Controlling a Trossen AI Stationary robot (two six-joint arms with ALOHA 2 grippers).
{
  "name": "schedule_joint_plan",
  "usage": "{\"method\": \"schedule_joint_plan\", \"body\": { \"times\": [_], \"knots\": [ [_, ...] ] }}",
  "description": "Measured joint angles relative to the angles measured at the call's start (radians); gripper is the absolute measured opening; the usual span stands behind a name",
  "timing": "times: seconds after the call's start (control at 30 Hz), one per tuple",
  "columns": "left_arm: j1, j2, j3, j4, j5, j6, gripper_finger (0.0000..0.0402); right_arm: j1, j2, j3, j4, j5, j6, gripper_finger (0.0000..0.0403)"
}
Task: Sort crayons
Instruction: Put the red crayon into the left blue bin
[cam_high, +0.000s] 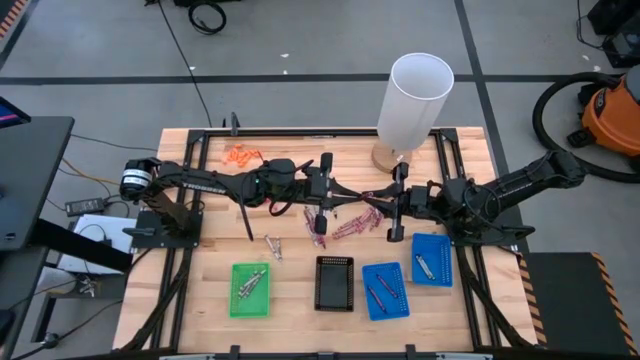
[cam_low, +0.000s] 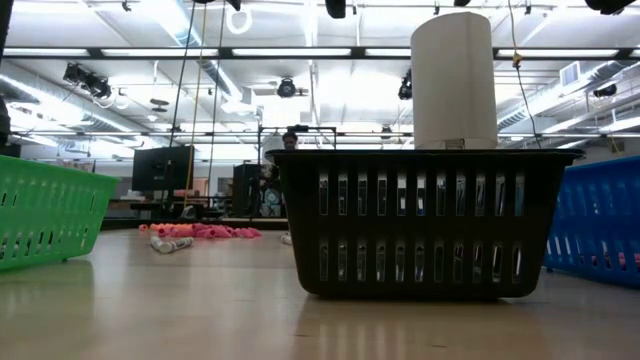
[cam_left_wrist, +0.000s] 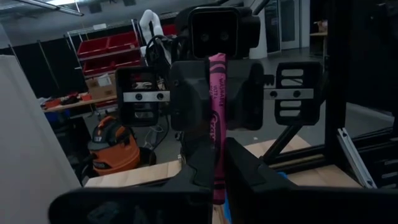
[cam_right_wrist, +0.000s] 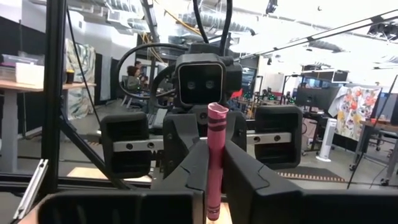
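Left gripper (cam_high: 352, 200): reached from the left to the middle of the table, raised above it, its dark fingers (cam_left_wrist: 186, 180) closed on an upright pinkish-red crayon (cam_left_wrist: 216, 124).
Right gripper (cam_high: 372, 203): reached from the right to meet the left gripper at mid-table; in its own wrist view its dark fingers (cam_right_wrist: 249, 174) were clamped on the same upright pinkish-red crayon, so both grippers held the one stick between them.
Held crayon: a thin pinkish-red wax stick with a dark printed paper wrapper, standing upright between the two facing grippers, off the tabletop.
Loose crayons (cam_high: 350, 226): a scatter of pinkish-red sticks lay on the light wooden tabletop (cam_high: 300, 290) just near of the grippers; a few silvery-grey sticks (cam_high: 272, 245) lay to their left.
Green plastic tray (cam_high: 234, 300): near left, with a few sticks inside.
Black slotted plastic basket (cam_high: 334, 298): near centre; contents could not be told.
Blue plastic trays: one (cam_high: 385, 305) right of the black basket with dark sticks in it, another (cam_high: 432, 275) farther right with a greyish stick.
White cylindrical tube (cam_high: 415, 100): stood upright at the far right of the table.
Orange scraps (cam_high: 241, 155): a small tangle lay at the far left.
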Motion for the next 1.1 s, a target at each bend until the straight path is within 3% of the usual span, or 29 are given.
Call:
{"method": "schedule_joint_plan", "body": {
  "times": [0.17,0.37,0.5,0.73,0.87,1.1],
  "knots": [
    [0.000,-0.001,0.000,-0.024,-0.016,0.037,0.0040,0.000,0.000,0.000,-0.007,0.008,0.000,0.0029],
    [-0.003,-0.001,-0.001,-0.077,-0.055,0.058,0.0133,0.000,-0.001,0.001,-0.003,0.010,0.016,0.0034],
    [-0.003,-0.003,-0.001,-0.174,-0.057,0.057,0.0173,0.010,0.000,0.001,-0.011,0.010,0.046,0.0034],
    [-0.019,-0.005,-0.001,-0.441,-0.091,0.026,0.0184,0.011,0.000,0.001,-0.161,-0.033,0.254,0.0035],
    [-0.049,-0.005,-0.001,-0.589,-0.214,0.035,0.0184,0.011,0.000,0.001,-0.262,-0.113,0.421,0.0035],
    [-0.099,-0.005,-0.001,-0.709,-0.392,0.064,0.0184,0.018,0.000,0.001,-0.433,-0.209,0.662,0.0035]
  ]
}}
